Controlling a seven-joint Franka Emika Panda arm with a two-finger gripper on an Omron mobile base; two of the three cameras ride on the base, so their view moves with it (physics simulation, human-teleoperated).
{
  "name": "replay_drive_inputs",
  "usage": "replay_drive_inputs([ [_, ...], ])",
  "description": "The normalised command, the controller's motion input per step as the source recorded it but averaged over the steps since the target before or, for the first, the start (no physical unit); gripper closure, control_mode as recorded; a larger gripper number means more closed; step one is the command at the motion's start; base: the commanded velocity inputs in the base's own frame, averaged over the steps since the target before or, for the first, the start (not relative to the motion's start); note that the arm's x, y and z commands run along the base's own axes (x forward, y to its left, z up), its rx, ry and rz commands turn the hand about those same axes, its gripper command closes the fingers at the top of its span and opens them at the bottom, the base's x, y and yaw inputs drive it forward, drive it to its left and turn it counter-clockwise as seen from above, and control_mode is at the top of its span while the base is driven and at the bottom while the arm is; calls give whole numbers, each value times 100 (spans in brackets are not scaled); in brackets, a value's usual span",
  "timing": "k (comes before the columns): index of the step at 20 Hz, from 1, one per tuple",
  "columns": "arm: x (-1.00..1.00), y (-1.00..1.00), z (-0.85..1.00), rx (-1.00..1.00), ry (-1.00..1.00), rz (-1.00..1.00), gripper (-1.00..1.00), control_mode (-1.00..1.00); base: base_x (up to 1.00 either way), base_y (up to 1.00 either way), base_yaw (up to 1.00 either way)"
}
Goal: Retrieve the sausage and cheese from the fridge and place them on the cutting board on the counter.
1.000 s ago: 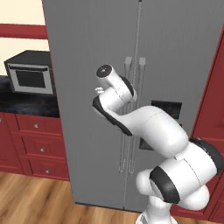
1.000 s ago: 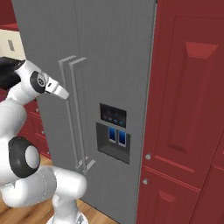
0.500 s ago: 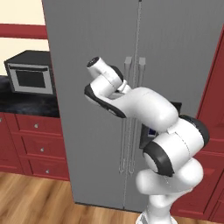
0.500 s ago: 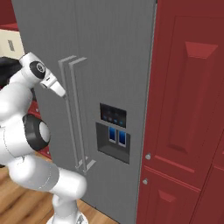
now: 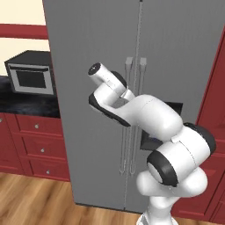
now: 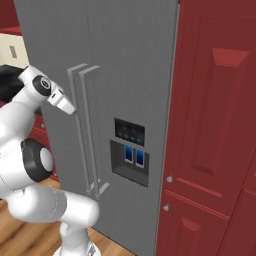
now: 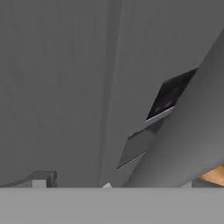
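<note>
The tall grey fridge (image 5: 110, 44) (image 6: 125, 60) stands shut, so the sausage and cheese are hidden inside it. Its two long bar handles (image 5: 134, 110) (image 6: 82, 125) meet at the door seam. My gripper (image 6: 69, 106) is raised in front of the left door, just left of the handles, pointing at the door and apart from it. In the hand view its fingertips (image 7: 40, 178) sit wide apart with a door handle in view between them, so it is open. The blue-lit dispenser panel (image 6: 130, 152) (image 7: 170, 94) is on the right door. The cutting board is out of view.
A black counter (image 5: 26, 103) over red drawers runs left of the fridge, with a microwave (image 5: 30, 77) on it. A tall dark red cabinet (image 6: 220, 125) stands against the fridge's right side. Wooden floor (image 5: 30, 197) lies below.
The arm has turned and folded, bringing its elbow forward, and the hand has shifted a little left and up by the left door. The fridge stays shut and the jaws stay open.
</note>
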Motion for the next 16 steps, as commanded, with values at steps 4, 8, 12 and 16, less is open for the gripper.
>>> replay_drive_inputs([
  [4, 10, -22, -9, -1, -10, 0, -100, -100, 0, 0, 0],
  [8, 10, -23, -4, -6, -3, 0, -100, -100, 0, 0, 0],
  [12, 0, -34, -8, -9, 0, 0, -100, -100, 0, 0, 0],
  [16, 0, -32, -4, -10, 0, 0, -100, -100, 0, 0, 0],
])
